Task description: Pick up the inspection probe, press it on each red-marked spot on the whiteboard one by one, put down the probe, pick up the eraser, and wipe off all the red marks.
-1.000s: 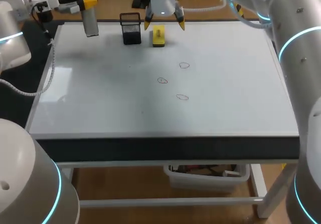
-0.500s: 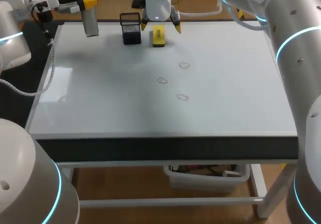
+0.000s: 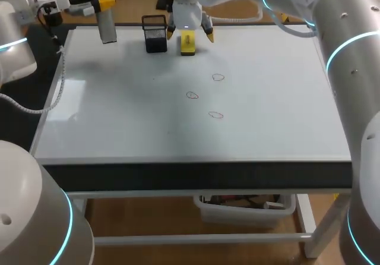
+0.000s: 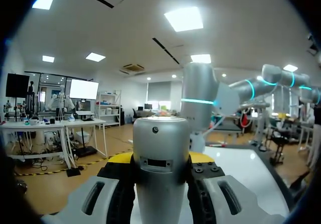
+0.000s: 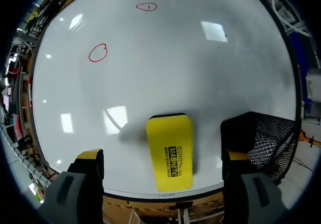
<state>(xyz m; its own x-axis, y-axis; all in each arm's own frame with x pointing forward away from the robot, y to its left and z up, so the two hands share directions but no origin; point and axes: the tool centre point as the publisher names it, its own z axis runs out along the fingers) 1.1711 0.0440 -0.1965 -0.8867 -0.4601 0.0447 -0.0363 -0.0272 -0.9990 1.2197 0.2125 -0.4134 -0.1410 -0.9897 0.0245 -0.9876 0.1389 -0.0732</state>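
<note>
Left tool [image 3: 102,5]: clamped on the probe [image 4: 161,153], held up left of the mesh holder [image 3: 155,33].
Right tool [image 5: 163,156]: fingers spread, straddling the eraser [image 5: 169,151] without touching.
Eraser place: flat on the whiteboard, just right of the mesh holder.

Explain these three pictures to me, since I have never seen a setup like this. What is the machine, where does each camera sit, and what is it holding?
This is a robot with two arms at a table topped by a whiteboard. The wide picture looks down from above and behind the robot. Each round picture comes from a camera on one arm's wrist. On the board are three red marks, a yellow eraser and a black mesh holder. The left arm's fingers, near the board's far left corner, are closed on a silver cylinder, the inspection probe. The right arm's fingers hang open on either side of the eraser, not gripping it.
</note>
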